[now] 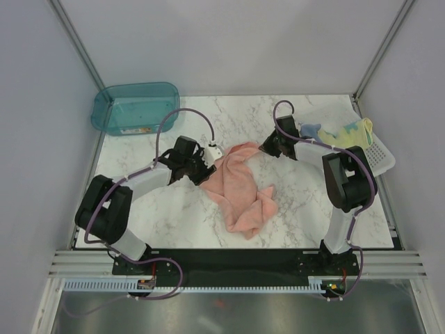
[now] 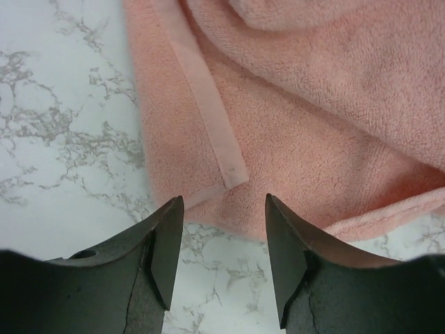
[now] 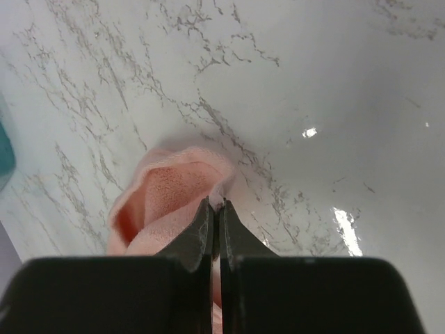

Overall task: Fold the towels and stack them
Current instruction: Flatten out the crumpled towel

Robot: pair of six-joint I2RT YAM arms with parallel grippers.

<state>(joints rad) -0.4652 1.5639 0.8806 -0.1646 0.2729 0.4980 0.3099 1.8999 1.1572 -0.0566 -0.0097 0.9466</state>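
Marble table (image 1: 153,216), right gripper (image 3: 216,205) pinching pink towel (image 1: 240,188), left gripper (image 2: 224,198) spread beside it

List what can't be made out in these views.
- Top view: light blue towel and yellow towel in the white basket are partly covered by the right arm; print too small.
- Right wrist view: how much salmon-pink towel the shut right claw pinches is hidden by its fingers.
- Left wrist view: frame edges crop the towel; whether the open left claw touches it is unclear.

teal bin (image 1: 115,120) at the far left corner of the marble table (image 1: 167,216), white perforated basket (image 1: 380,158) at its right edge
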